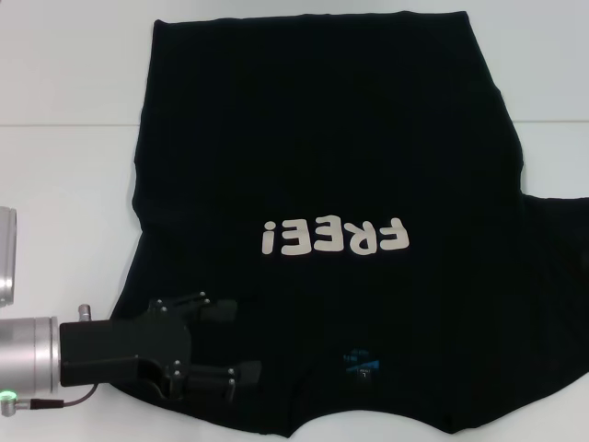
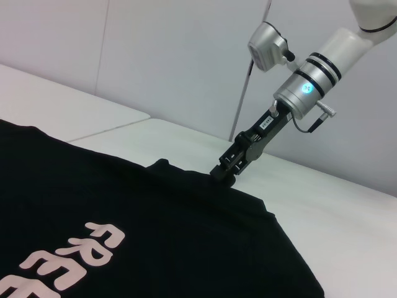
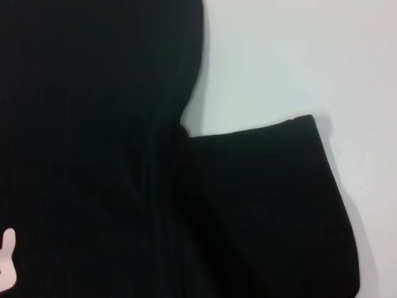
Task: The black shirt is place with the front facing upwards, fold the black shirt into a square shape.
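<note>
Head view shows the large plain black short-sleeved cloth T-shirt spread flat on the white tabletop, front side up, with its white block letters "FREE!" reading upside down from the robot's side and its collar toward the robot. A small blue neck label sits inside the collar, near the lower edge of the picture. The left gripper, black with a silver wrist, lies low over the shirt's left shoulder, beside the collar; its jaws stand apart, released, with cloth beneath them but nothing pinched between them.

From the left wrist view, the right gripper comes down at a slant from a white and silver arm and meets the far edge of the shirt, where the cloth rises in a small peak. Its jaws are open and only starting to close at that raised fold of the shirt, though the tips are small and dark against the cloth.

From the right wrist view, one short sleeve lies flat on the tabletop, sticking out from the shirt's body.
</note>
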`<action>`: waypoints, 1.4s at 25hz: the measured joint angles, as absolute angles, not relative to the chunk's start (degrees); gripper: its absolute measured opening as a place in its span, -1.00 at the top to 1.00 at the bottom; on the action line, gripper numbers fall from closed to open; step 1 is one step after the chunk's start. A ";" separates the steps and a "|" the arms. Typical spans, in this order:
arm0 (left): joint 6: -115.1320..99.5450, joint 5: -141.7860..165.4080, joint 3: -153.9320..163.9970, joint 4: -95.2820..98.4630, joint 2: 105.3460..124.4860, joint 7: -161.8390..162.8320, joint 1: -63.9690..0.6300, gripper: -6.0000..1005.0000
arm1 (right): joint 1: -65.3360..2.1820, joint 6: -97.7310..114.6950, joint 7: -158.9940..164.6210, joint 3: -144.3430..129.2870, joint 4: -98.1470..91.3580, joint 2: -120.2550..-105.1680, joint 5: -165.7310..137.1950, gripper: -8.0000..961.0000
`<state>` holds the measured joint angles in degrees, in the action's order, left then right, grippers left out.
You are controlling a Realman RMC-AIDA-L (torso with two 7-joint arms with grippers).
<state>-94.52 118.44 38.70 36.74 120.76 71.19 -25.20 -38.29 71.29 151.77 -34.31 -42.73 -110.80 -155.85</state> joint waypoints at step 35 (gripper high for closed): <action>-94.26 118.12 38.50 36.66 120.85 71.59 -25.08 -0.89 | -35.85 70.65 151.36 -31.64 -47.50 -109.55 -154.49 0.92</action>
